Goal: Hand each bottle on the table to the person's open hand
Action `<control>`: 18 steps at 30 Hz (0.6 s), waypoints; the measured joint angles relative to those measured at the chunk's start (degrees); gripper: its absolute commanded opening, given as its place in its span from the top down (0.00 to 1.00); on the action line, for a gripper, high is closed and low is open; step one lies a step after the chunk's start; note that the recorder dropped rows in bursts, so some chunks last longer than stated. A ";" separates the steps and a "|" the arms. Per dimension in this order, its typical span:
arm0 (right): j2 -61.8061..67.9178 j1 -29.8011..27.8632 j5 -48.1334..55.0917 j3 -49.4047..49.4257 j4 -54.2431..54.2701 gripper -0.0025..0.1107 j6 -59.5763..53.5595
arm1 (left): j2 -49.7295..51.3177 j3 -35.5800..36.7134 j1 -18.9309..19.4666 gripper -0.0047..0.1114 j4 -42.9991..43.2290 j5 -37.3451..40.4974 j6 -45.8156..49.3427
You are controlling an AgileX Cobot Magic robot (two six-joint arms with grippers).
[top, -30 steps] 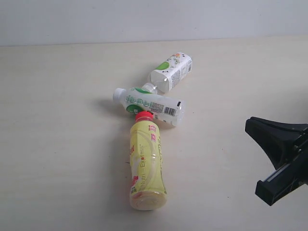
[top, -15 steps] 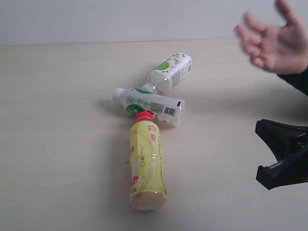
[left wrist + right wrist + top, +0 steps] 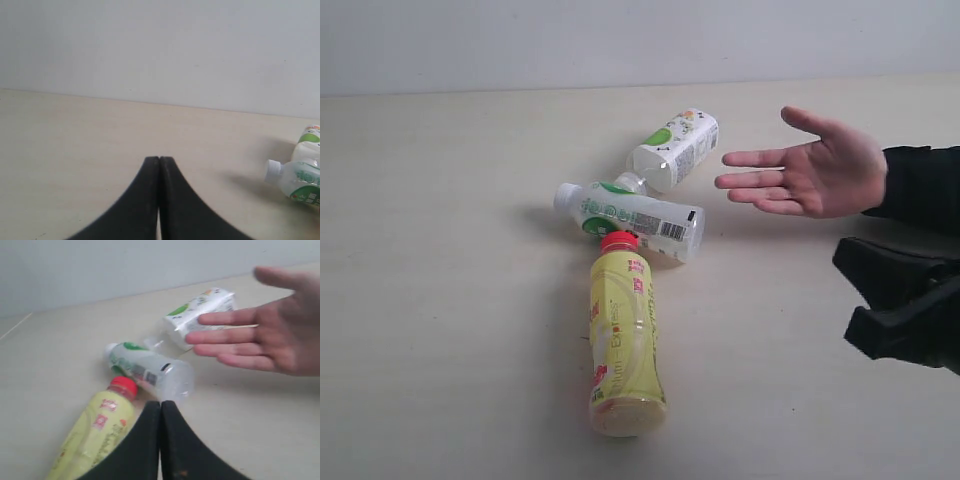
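1. Here, three bottles lie flat on the bench (image 3: 440, 300) in a loose chain. The yellow bottle (image 3: 625, 335) is nearest, its red cap touching the middle white-and-green bottle (image 3: 635, 217). The far white-and-green bottle (image 3: 678, 148) lies just behind. No cola bottle is in view.
2. The open hand (image 3: 820, 172) hovers beside the far two bottles with fingers spread, likely held there to receive a handoff.
3. Right end effector (image 3: 160, 407): fingers pressed together, empty, low beneath the hand, facing the bottles.
4. Left end effector (image 3: 159, 162): also pressed together and empty, well apart from the bottles, probably idle because the hand waits on the right.
5. Judgement: nothing is handed over yet, and the right end effector must spread before grasping.
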 measured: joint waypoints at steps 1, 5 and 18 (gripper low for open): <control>0.00 0.00 1.67 -1.22 -4.38 0.98 2.49 | 0.00 0.00 0.00 0.96 0.00 0.00 0.00; 0.22 0.10 6.62 -8.23 -24.23 0.89 16.58 | 0.00 0.00 0.00 0.96 0.00 0.00 0.00; 18.78 2.33 29.29 -31.15 -44.97 0.49 36.03 | 0.00 0.00 0.00 0.96 0.00 0.00 0.00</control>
